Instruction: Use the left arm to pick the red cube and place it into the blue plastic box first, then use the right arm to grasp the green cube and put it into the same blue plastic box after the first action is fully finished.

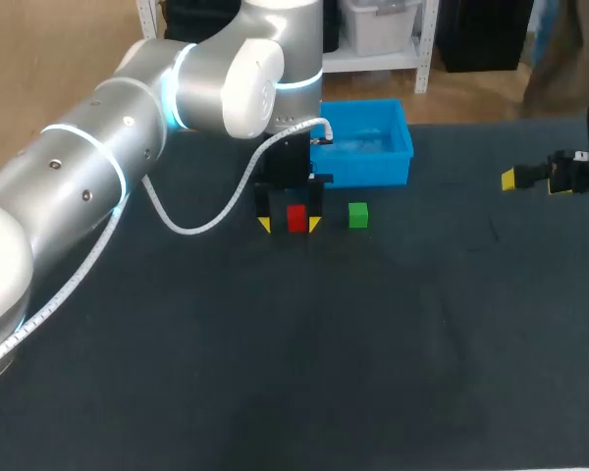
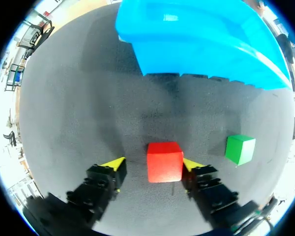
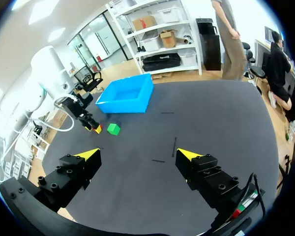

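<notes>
Dark grey matte tabletop [image 1: 373, 373] fills nearly the whole head view, cloth-like, w/ a few short dark marks [image 3: 174, 146] seen from the right wrist; left arm [image 1: 108, 167], big, silver, w/ lit blue rings, comes in from 9 o'clock and reaches to mid-table at the far side; white cable [image 1: 206, 218] loops off it and sags toward the surface; blue plastic box [image 1: 368, 147] sits on the tabletop by its far edge, at approx 12–1 o'clock from the cubes, nothing seen inside; left gripper [image 1: 290, 225] is down at the surface just in front of the box, fingers spread and straddling the red cube [image 1: 296, 217]; in the left wrist view one yellow tip is right at the cube's side, the other stands off w/ a clear gap; right gripper [image 3: 137, 156] is well apart, at 3 o'clock near the table's edge, fingers spread wide on nothing; green cube [image 1: 358, 215] rests on the tabletop at 3 o'clock from the red cube, near it, not touching, both cubes outside the box.
</notes>
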You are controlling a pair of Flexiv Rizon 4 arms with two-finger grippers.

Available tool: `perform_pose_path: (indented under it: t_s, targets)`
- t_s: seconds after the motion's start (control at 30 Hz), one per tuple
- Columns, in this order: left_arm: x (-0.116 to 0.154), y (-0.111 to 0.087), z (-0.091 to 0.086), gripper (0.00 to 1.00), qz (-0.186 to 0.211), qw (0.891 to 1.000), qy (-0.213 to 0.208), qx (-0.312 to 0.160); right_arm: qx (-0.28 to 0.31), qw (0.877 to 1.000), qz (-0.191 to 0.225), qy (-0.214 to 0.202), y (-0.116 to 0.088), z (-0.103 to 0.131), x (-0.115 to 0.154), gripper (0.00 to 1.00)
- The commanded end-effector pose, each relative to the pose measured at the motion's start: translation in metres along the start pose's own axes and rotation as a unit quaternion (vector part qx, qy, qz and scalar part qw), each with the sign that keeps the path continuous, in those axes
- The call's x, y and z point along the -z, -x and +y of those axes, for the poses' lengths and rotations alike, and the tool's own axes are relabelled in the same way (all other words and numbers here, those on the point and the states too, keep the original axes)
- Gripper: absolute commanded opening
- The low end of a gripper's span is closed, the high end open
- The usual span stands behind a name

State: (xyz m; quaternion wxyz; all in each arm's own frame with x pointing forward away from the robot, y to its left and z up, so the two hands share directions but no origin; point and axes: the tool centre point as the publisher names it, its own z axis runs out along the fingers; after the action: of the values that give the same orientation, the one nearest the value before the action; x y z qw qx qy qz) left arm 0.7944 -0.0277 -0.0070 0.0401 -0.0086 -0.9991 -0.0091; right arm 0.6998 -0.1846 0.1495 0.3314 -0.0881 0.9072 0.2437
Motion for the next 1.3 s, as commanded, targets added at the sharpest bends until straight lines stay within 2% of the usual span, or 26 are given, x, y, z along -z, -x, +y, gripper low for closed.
perform_pose_path:
  t_s: [0.03, 0.63, 1.0, 1.3]
  targets:
    - [0.001, 0.005, -0.003, 0.02, 0.004, 1.000, 0.002, -0.002, 0.000, 1.000, 0.001, 0.001, 0.000, -0.001, 0.000, 1.00]
    - [0.012, -0.005, -0.002, 0.00, -0.008, 1.000, 0.010, -0.017, 0.000, 1.000, 0.001, 0.001, 0.000, -0.001, 0.000, 1.00]
    - [0.034, -0.003, 0.005, 0.00, -0.032, 0.999, 0.011, -0.023, 0.000, 1.000, 0.001, 0.001, 0.000, -0.001, 0.000, 1.00]
    - [0.060, 0.001, 0.007, 0.00, -0.058, 0.998, -0.007, -0.029, 0.000, 1.000, 0.001, 0.001, 0.000, -0.001, 0.000, 1.00]
